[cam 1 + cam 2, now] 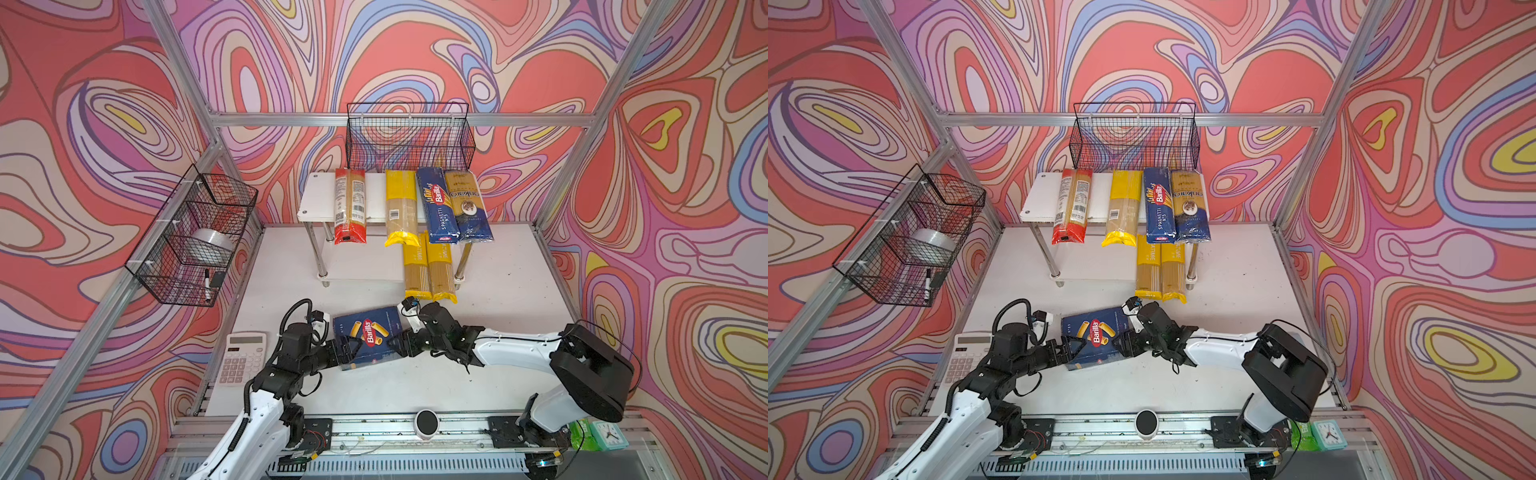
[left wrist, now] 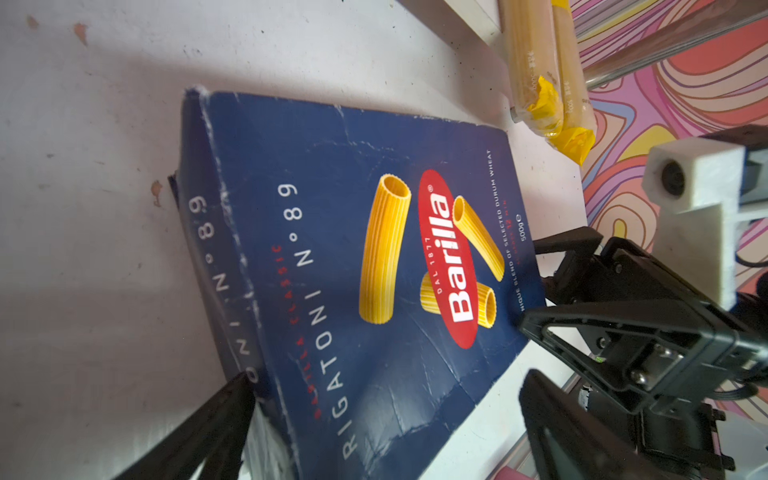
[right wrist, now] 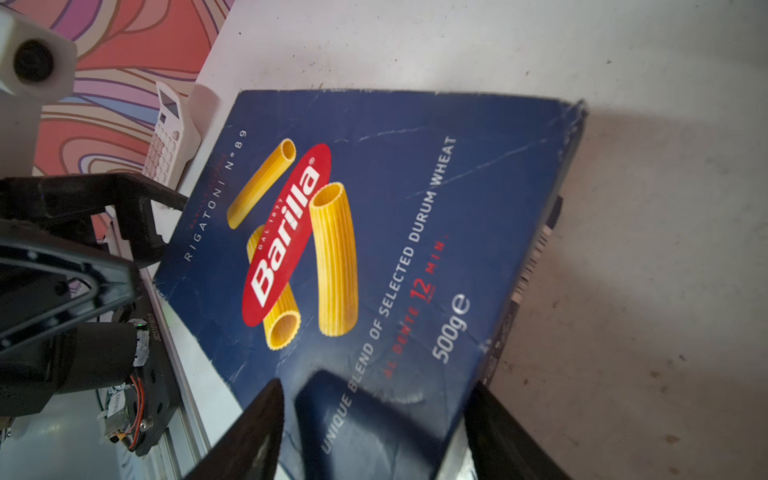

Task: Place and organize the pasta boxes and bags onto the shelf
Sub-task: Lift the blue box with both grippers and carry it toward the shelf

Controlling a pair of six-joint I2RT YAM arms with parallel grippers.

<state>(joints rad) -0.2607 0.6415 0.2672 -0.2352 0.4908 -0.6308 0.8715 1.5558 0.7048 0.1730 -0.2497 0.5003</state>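
Since the rigatoni box (image 1: 368, 336) is a thin-board carton with scuffed, creased edges, I judge it stiff along its folds but easy to dent on the broad faces. It should be light for its bulk and loose inside, so the weight would shift when it tips. The glossy print looks slippery. The safest hold is probably across two opposite panels close to an end, where the flaps double the board. The box lies face up on the table (image 1: 498, 291) in front of the shelf (image 1: 316, 199), just short of the two yellow bags (image 1: 417, 270) that jut forward off the shelf's lower board. It sits skewed to the shelf's front edge.

Both arms reach in low from the side away from the shelf, forearms near level, and meet the box at its two ends. The left gripper (image 1: 350, 348) has its jaws spread over an end corner on the side away from the shelf. One finger (image 2: 208, 428) rests against the end panel, and the other finger (image 2: 557, 424) stands off with bare table between. The right gripper (image 1: 398, 345) straddles the opposite end, fingers (image 3: 253, 436) wide apart on either flank. It seems to be pinching the carton, though the contact itself falls off the right wrist view.
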